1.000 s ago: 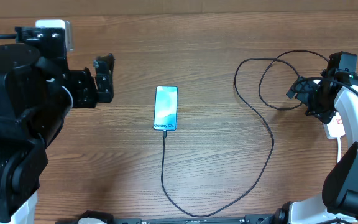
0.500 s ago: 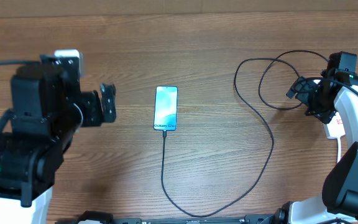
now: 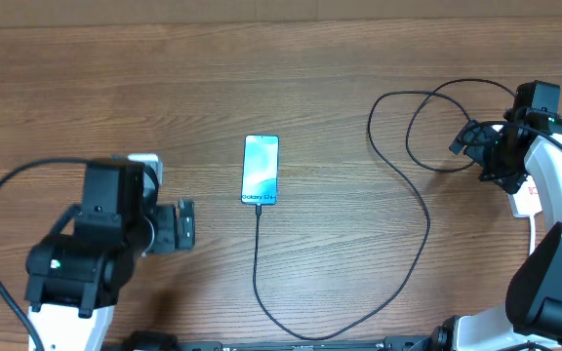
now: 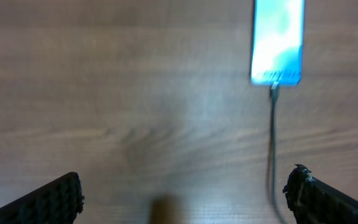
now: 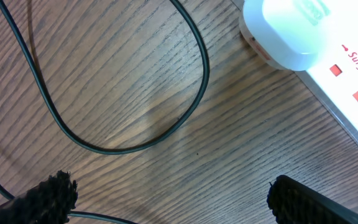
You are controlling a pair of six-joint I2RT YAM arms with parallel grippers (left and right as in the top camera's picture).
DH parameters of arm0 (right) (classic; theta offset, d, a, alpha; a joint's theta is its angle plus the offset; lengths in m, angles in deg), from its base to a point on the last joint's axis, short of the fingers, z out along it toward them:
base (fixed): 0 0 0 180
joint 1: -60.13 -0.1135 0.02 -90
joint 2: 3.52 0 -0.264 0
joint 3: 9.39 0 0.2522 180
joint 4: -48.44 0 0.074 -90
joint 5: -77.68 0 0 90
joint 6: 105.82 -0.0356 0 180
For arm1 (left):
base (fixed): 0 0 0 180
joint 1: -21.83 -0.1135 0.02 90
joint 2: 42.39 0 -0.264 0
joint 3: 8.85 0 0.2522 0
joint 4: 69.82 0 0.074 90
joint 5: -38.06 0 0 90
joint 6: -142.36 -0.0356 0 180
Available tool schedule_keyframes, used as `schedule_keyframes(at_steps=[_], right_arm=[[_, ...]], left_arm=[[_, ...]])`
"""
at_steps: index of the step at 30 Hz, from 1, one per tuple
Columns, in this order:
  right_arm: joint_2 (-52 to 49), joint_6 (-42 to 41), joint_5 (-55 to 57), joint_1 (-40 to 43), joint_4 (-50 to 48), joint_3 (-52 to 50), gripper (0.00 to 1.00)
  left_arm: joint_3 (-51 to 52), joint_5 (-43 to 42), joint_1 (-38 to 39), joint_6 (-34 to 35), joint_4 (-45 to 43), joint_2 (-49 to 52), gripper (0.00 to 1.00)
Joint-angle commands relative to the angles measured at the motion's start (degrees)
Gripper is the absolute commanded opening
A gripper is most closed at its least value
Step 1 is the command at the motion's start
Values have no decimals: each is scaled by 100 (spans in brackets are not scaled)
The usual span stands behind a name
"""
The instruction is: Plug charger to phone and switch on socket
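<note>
The phone [image 3: 261,170] lies flat mid-table with its light blue screen up. The charger [image 3: 258,263], a thin black cable, meets the phone's lower edge, runs toward the front edge, then curves up into loops at the right. In the left wrist view the connector tip [image 4: 275,89] sits at the edge of the phone [image 4: 277,38]. My left gripper [image 3: 187,226] [image 4: 185,204] is open, to the left of the phone and nearer the front, holding nothing. My right gripper [image 3: 464,138] [image 5: 176,199] is open over the cable loops. The white socket [image 5: 337,59] with red switches lies beside it.
A white rounded plug block [image 5: 284,31] sits on the end of the socket. In the overhead view the right arm covers most of the socket [image 3: 526,198]. A loop of the black cable [image 5: 166,127] lies on the bare wood between my right gripper and the socket.
My left arm has swung from the far left back of the table toward the front and slightly right, staying open. The right arm, phone and cable have not moved.
</note>
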Motion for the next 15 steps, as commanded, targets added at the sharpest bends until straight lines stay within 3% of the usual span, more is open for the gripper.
schedule_keyframes(at_steps=[1,12,15], right_arm=[[17,2,-7,-39,-26,-13,100],[17,2,-7,-39,-28,-13,100],[17,2,-7,-39,-28,-13,100]], left_arm=[[588,52,-31,17,-7,-313,100],[2474,52,-33,17,-835,-1060,100],[2594,-15,-44,-2,-973,-1202,100]])
